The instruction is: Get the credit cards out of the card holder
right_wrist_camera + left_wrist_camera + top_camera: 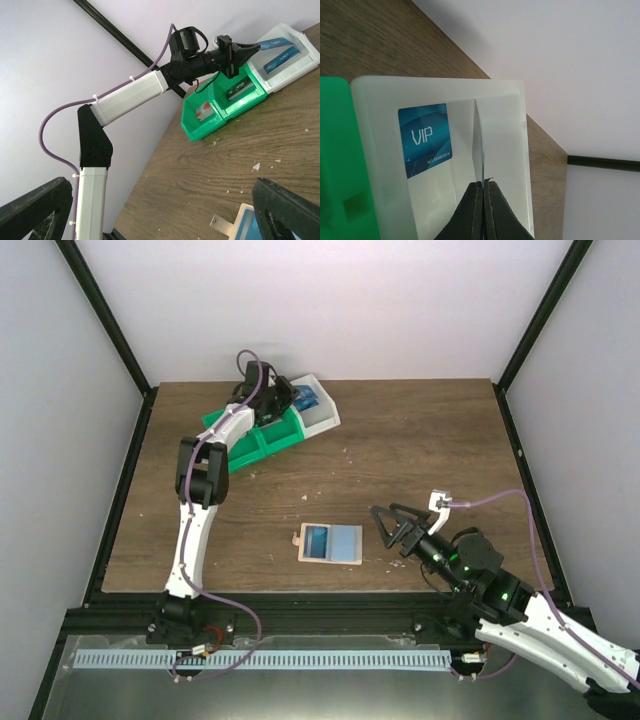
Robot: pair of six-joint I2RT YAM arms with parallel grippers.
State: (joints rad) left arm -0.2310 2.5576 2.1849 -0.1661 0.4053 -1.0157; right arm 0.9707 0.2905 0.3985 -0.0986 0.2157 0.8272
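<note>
The tan card holder [330, 560] lies flat on the table near the front, with a light blue credit card [332, 539] lying in it. Its tabbed corner [223, 226] shows at the bottom of the right wrist view. My right gripper [383, 528] stands open just right of the holder with nothing in it. My left gripper [283, 400] is at the back, shut on another blue credit card [274, 43] and holding it over the white bin [322, 415]. That card shows edge-on [481, 145] above my left gripper [483, 184]. A blue VIP card [426, 139] lies in the bin.
Green bins [262, 442] stand beside the white bin at the back left, with small items [202, 113] in them. Pale crumbs [347, 452] dot the wooden table. Black frame posts and white walls close in the sides and back.
</note>
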